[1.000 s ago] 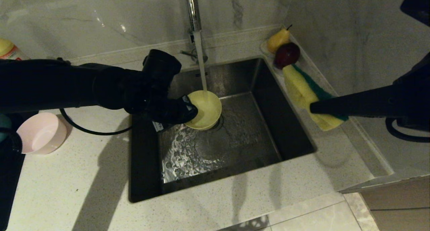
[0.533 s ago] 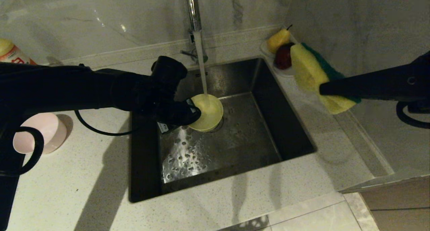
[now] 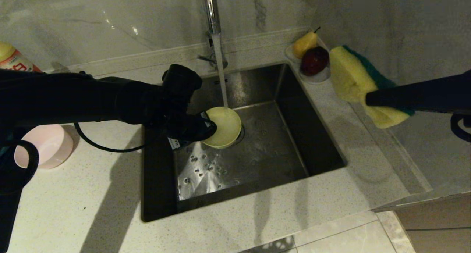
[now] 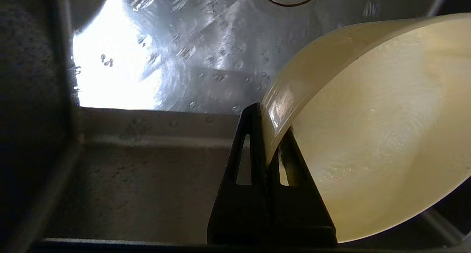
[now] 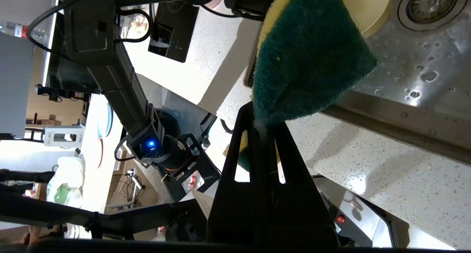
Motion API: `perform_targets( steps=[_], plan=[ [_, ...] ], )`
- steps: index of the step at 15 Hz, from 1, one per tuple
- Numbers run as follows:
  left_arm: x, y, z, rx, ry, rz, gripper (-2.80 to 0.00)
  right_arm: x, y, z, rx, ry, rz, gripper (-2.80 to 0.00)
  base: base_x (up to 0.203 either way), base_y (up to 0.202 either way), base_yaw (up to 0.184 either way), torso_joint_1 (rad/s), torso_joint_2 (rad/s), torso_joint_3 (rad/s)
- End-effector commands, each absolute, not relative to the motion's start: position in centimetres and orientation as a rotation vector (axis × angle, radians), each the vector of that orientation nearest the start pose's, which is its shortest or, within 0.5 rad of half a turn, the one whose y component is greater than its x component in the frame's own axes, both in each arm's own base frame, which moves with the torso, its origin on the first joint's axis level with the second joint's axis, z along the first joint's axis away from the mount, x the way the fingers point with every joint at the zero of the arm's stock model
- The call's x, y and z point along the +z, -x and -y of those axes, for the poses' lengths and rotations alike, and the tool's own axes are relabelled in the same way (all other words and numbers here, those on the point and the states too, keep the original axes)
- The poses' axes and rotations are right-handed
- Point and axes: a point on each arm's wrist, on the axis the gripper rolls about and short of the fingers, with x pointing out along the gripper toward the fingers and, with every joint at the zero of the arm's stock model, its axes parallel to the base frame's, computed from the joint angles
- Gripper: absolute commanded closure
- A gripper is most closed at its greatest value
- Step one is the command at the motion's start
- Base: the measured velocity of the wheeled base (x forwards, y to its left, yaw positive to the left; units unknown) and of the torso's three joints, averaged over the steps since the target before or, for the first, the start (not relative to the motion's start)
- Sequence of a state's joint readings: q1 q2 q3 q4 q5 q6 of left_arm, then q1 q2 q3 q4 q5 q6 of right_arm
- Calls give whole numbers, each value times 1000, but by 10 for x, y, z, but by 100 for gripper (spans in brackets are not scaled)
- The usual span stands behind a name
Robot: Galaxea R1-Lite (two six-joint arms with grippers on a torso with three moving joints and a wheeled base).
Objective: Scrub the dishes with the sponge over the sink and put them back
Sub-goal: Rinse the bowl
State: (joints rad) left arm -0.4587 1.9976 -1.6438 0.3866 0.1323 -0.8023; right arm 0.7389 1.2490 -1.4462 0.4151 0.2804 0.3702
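Pinching the yellow bowl's (image 3: 222, 126) smooth rim over the steel sink (image 3: 279, 150), your left gripper (image 3: 209, 128) leaves open basin while your right gripper (image 3: 369, 98) clamps the spongy sponge (image 3: 353, 80).

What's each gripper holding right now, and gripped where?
Left gripper pinches the yellow bowl by its rim, over the sink. Right gripper clamps the sponge at one end, above the counter.

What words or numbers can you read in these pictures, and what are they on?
None can be read for sure.
Bottle at the counter's far left edge: red marks on its label, too blurred to read.
Sticker on the left gripper, near the yellow bowl: print too small to read.
Sink back wall, below the tap: a small dark mark, unreadable.
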Motion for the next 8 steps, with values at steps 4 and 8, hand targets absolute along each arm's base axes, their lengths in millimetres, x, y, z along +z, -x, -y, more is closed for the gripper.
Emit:
perform_targets(
  steps=[4, 8],
  plan=[
    [232, -338, 164, -20, 554, -761, 0, 368, -113, -111, 960, -286, -418, 0, 0, 0, 0, 0, 0, 0],
    [232, -339, 165, -21, 555, -762, 0, 364, -109, -108, 958, -286, -425, 0, 0, 0, 0, 0, 0, 0]
  ],
)
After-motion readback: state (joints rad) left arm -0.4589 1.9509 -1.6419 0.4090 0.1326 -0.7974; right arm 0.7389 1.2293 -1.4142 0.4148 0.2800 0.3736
